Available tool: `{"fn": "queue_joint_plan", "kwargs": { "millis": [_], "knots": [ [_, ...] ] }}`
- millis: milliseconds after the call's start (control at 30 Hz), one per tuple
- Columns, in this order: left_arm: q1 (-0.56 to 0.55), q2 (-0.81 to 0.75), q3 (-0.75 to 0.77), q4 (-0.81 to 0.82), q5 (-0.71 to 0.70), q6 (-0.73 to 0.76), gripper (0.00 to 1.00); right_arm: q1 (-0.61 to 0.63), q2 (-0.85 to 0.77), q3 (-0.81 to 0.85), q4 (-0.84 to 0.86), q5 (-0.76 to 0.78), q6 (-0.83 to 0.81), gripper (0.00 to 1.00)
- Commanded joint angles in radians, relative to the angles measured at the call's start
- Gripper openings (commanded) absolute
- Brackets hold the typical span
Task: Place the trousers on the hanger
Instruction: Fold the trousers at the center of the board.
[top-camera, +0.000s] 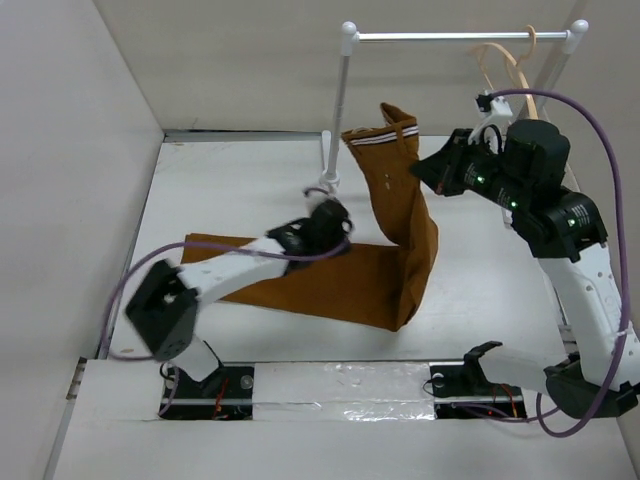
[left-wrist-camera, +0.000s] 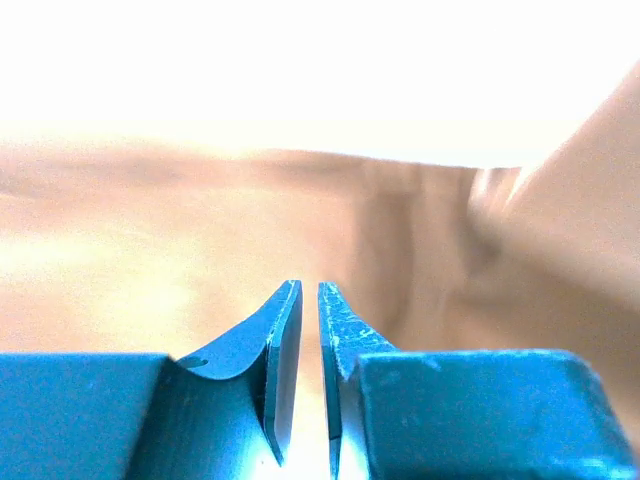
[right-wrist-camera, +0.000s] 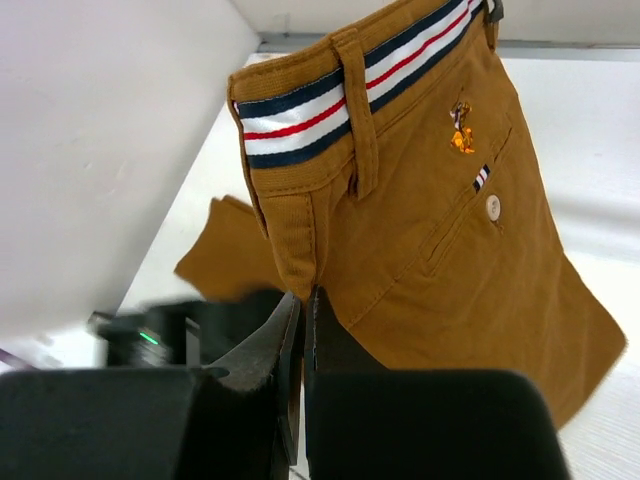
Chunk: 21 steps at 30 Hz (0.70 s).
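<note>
Top external view: table (top-camera: 230, 190) walled in pale panels; both arm bases at its near edge.
Left gripper (top-camera: 330, 218): reaches in low from the left and sits at the far edge of the flat trouser leg. In the left wrist view (left-wrist-camera: 309, 288) the fingers are nearly pressed together, with only a bright slit between them and no cloth visible in the slit.
Trousers (top-camera: 340, 285): one part lies flat across the middle of the table, running left to right. At its right end the cloth folds and rises, the waist end standing tilted in the air, uppermost. The left wrist view shows only blurred brown cloth (left-wrist-camera: 200, 230) ahead of the fingers.
Rail (top-camera: 450, 36): metal bar on white posts at the far side, its left post just behind the raised waist.
Waistband (right-wrist-camera: 330, 105): striped white, red and navy, with a belt loop across it. Below it are a pale button (right-wrist-camera: 492, 207) and a small embroidered motif (right-wrist-camera: 461, 128).
Right gripper (top-camera: 418, 172): held high, against the right edge of the raised cloth. In the right wrist view (right-wrist-camera: 303, 297) the fingers are closed, pinching the trousers' (right-wrist-camera: 450, 270) edge below the waistband.
Hanger (top-camera: 529, 40): hooked on the rail's right end, behind the right arm, apart from the trousers.
</note>
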Motion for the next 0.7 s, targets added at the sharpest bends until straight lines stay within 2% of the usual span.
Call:
{"fn": "queue_joint_plan", "kwargs": {
  "millis": [0, 67, 100, 133, 200, 233, 333, 433, 467, 533, 633, 667],
  "knots": [
    [0.159, -0.356, -0.071, -0.101, -0.122, 0.071, 0.11, 0.074, 0.021, 0.013, 0.183, 0.003, 0.034, 0.00],
    [0.234, -0.480, -0.108, -0.151, -0.161, 0.091, 0.11, 0.135, 0.052, 0.025, 0.223, 0.030, 0.049, 0.00],
    [0.279, -0.593, -0.116, -0.184, -0.156, 0.100, 0.11, 0.157, 0.088, 0.035, 0.232, 0.040, 0.054, 0.00],
    [0.387, -0.642, -0.125, -0.195, -0.126, 0.109, 0.11, 0.182, 0.109, 0.042, 0.243, 0.053, 0.059, 0.00],
    [0.507, -0.751, -0.124, -0.243, -0.077, 0.142, 0.11, 0.264, 0.150, 0.068, 0.290, 0.075, 0.077, 0.00],
    [0.625, -0.776, -0.116, -0.257, -0.028, 0.160, 0.11, 0.292, 0.202, 0.079, 0.318, 0.096, 0.088, 0.00],
    [0.762, -0.824, -0.043, -0.309, 0.028, 0.218, 0.12, 0.421, 0.321, 0.111, 0.384, 0.132, 0.126, 0.00],
    [0.762, -0.810, 0.072, -0.338, -0.026, 0.231, 0.13, 0.579, 0.427, 0.116, 0.485, 0.197, 0.192, 0.00],
    [0.762, -0.806, 0.126, -0.343, -0.039, 0.229, 0.13, 0.619, 0.511, 0.119, 0.508, 0.208, 0.213, 0.00],
    [0.762, -0.789, 0.181, -0.346, -0.091, 0.244, 0.14, 0.727, 0.598, 0.134, 0.583, 0.333, 0.261, 0.00],
    [0.762, -0.758, 0.270, -0.353, -0.139, 0.276, 0.15, 0.821, 0.743, 0.165, 0.663, 0.493, 0.264, 0.00],
    [0.762, -0.752, 0.287, -0.359, -0.144, 0.280, 0.15, 0.834, 0.776, 0.179, 0.675, 0.498, 0.263, 0.00]
  ]
}}
